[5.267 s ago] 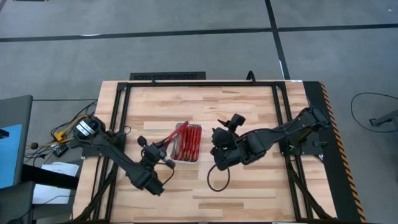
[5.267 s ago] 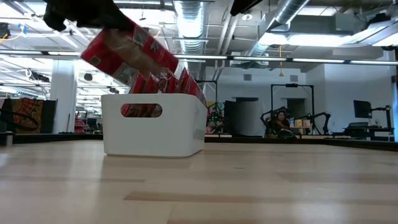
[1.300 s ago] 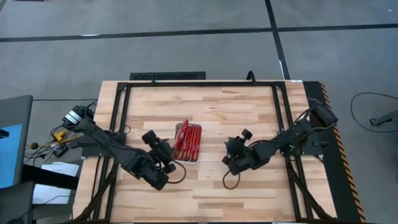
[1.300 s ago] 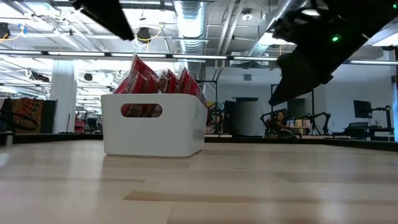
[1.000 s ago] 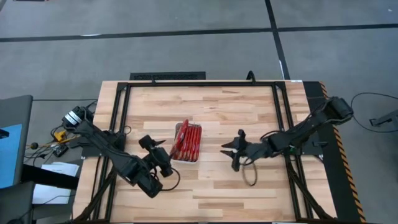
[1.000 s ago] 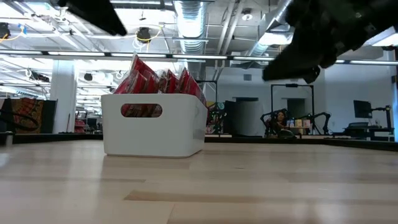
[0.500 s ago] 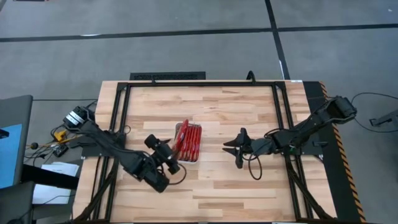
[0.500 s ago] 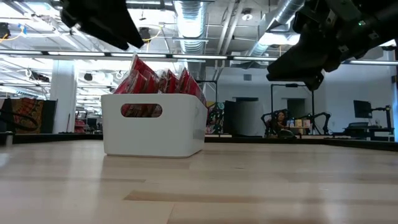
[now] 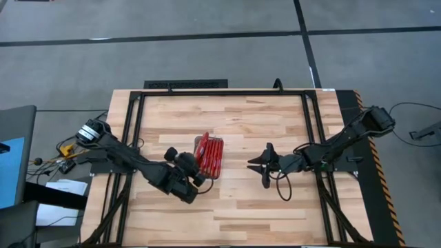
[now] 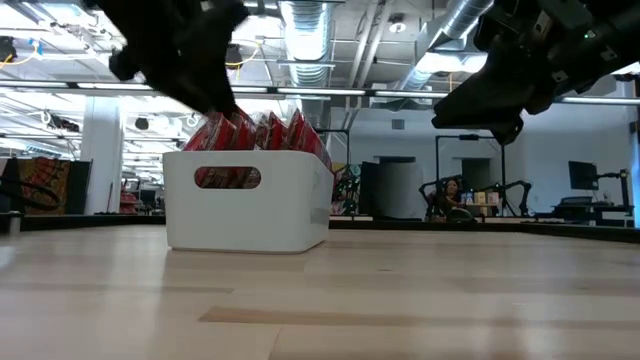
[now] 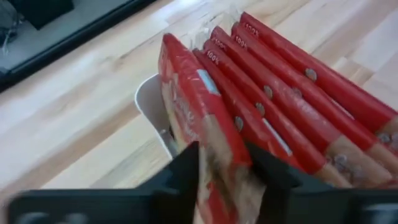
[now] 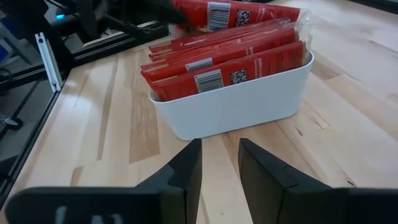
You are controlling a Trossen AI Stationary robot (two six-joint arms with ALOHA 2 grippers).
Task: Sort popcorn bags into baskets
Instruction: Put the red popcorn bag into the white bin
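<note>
Fingers of the left claw (image 11: 224,180) pinch the outermost red packet (image 11: 205,130), which stands on edge, glossy, its pale picture between them. Beyond it more red packets (image 9: 212,157) stand packed upright in the white bin (image 10: 250,215). Right claw (image 9: 263,165) waits well apart, slightly parted, holding nothing.

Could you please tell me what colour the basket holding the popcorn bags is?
The basket is plain white, seen best in the right wrist view.
</note>
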